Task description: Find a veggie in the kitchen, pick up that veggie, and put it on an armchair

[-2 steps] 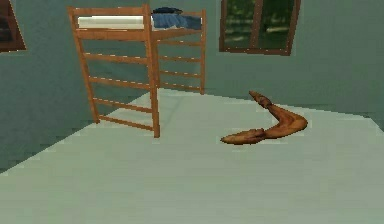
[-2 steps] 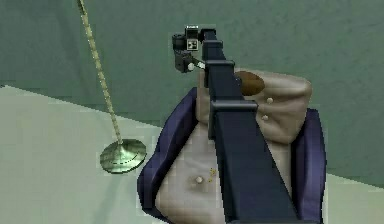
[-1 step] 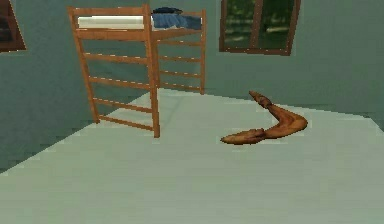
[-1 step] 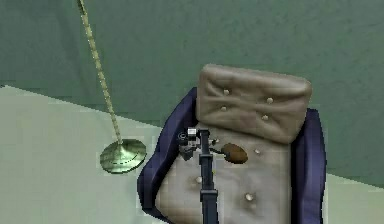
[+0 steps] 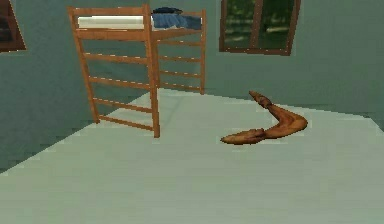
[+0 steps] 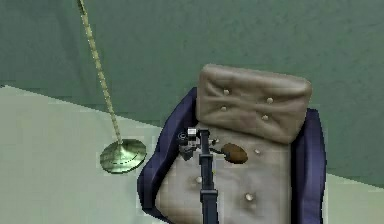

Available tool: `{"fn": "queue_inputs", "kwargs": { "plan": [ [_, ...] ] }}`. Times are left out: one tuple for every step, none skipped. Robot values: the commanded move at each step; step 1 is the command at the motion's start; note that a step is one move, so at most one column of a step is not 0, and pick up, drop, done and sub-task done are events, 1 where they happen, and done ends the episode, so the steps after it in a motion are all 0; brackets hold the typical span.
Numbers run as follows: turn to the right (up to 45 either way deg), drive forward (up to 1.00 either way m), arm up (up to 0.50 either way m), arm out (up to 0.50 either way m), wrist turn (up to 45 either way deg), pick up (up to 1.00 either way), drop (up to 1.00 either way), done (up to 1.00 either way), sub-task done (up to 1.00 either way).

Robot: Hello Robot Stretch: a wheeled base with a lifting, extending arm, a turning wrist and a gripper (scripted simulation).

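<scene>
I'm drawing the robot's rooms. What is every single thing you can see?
bunk bed: one, wooden, forward view's left
window: one, dark-framed, forward view's top right
wall picture: one, dark-framed, forward view's top left
curved thing: one, brown, on the floor
armchair: one, tan and purple, arm side view's middle
floor lamp: one, brass, left of the armchair
small lump: one, brown, at the armchair's seat
arm: one, dark, rising from the bottom edge
gripper: one, dark, at the lump; cannot tell whether it holds anything
</scene>
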Motion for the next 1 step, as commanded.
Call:
{"fn": "queue_inputs", "kwargs": {
  "plan": [
    [0.0,0.0,0.0,0.0,0.0,0.0,1.0,0.0,0.0]
  ]
}}
